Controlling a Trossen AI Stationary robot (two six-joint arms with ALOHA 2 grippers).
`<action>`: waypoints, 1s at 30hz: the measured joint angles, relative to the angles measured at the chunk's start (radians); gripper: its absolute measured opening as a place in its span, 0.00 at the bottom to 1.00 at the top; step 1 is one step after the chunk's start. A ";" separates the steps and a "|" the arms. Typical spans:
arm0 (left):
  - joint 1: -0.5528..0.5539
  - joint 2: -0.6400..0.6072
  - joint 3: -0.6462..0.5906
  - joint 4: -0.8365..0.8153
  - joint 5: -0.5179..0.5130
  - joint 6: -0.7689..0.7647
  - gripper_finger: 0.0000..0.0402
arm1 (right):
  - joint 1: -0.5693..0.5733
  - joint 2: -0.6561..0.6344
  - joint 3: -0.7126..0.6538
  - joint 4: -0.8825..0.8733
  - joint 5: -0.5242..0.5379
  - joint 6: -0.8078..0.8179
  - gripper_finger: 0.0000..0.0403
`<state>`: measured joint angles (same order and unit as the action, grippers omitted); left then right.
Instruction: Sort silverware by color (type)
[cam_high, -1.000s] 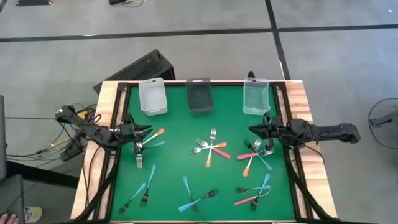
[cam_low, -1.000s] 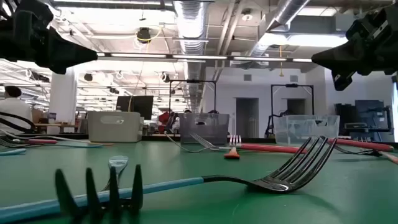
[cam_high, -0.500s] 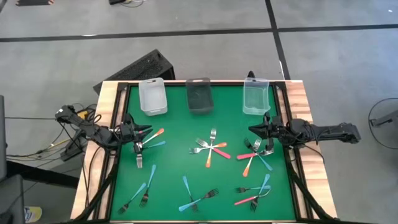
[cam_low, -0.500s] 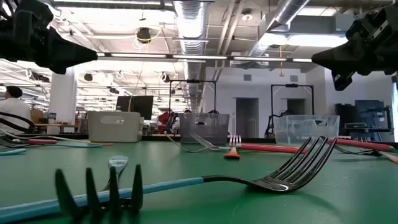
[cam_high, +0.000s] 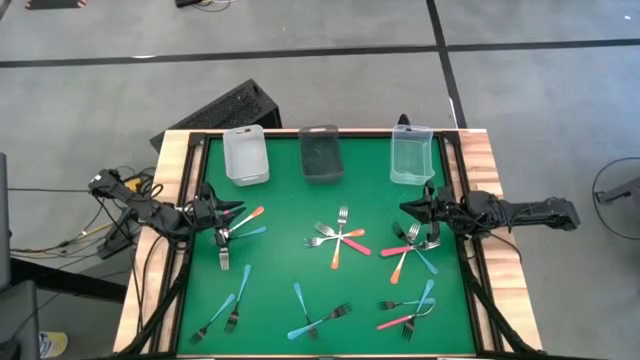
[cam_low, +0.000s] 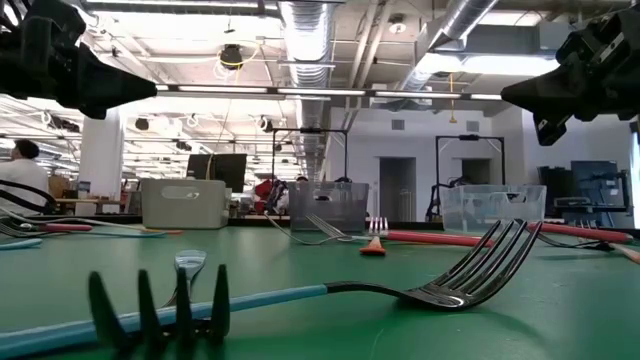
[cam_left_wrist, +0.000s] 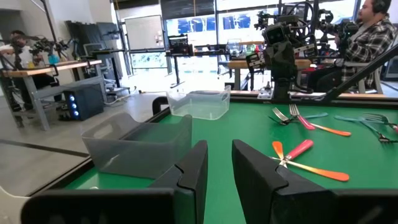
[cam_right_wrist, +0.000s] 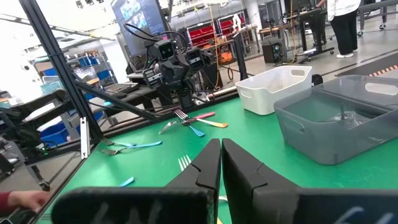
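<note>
Both arms reach inward from opposite sides, held level above the surface. The left tool shows a narrow gap between its fingers; the right tool is nearly closed, holding nothing.

Both arms are matte black, built of chunky angular segments. The left arm, at the frame's left edge in the high view, trails black cables off the table; the right arm ends in a blocky base. Each gripper's fingers are dark, smooth, wedge-shaped slabs
</note>
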<state>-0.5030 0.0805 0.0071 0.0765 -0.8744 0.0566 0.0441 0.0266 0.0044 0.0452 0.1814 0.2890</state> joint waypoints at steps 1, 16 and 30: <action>0.000 0.000 0.000 0.000 0.000 0.000 0.16 | 0.000 0.000 0.000 0.000 0.000 0.000 0.11; 0.000 0.000 0.000 0.000 0.000 0.000 0.16 | 0.000 0.000 0.000 0.000 0.000 0.000 0.11; 0.001 0.000 0.000 0.003 -0.042 0.178 0.16 | 0.000 0.000 0.000 0.000 0.000 0.000 0.11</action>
<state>-0.5022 0.0803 0.0074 0.0799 -0.9165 0.2351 0.0441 0.0266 0.0047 0.0451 0.1814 0.2890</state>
